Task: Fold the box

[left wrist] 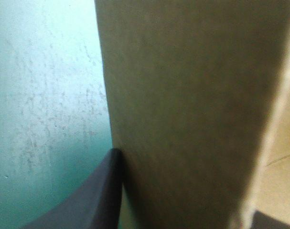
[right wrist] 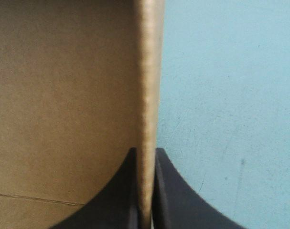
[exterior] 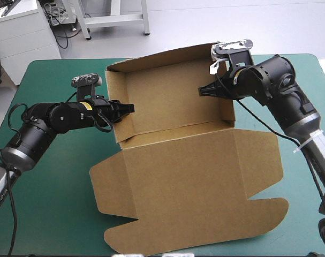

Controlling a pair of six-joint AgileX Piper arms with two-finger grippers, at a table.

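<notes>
The brown box (exterior: 173, 101) stands at mid-table as an open tray with its walls raised. Its lid (exterior: 194, 182) lies flat toward the front edge, side flaps spread. My left gripper (exterior: 127, 108) is at the tray's left wall, open around it. In the left wrist view the wall (left wrist: 192, 109) fills the space at my left gripper (left wrist: 149, 157), one black finger (left wrist: 97, 191) at its outer face and the other mostly hidden behind the board. My right gripper (exterior: 203, 91) pinches the right wall; the board's edge (right wrist: 147, 86) runs between the two fingers of the right gripper (right wrist: 145, 151).
Bare teal-green cover (exterior: 55, 203) lies to the left of the box, and a narrower strip (exterior: 307, 176) to the right of the lid. The lid's rounded front flap (exterior: 205, 235) reaches close to the table's front edge.
</notes>
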